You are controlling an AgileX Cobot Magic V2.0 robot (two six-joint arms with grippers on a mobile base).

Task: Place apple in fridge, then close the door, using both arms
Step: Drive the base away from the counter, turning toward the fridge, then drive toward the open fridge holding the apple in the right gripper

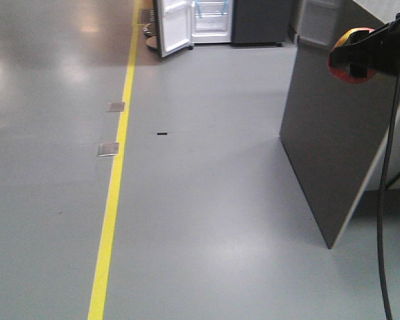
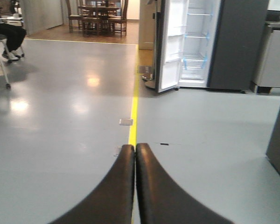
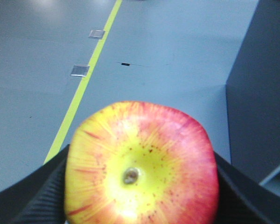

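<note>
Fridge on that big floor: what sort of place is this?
Likely a lab or test hall staged like a home: bare grey floor with a yellow line, an open fridge, dining table and chairs beyond.

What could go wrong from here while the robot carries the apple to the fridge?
1. The apple is held only between the right gripper's two fingers, and the fridge is far across the floor. A jolt on the way might loosen it.
2. The grey counter panel stands close beside that gripper. The gripper or the black cable could brush it when moving off.
</note>
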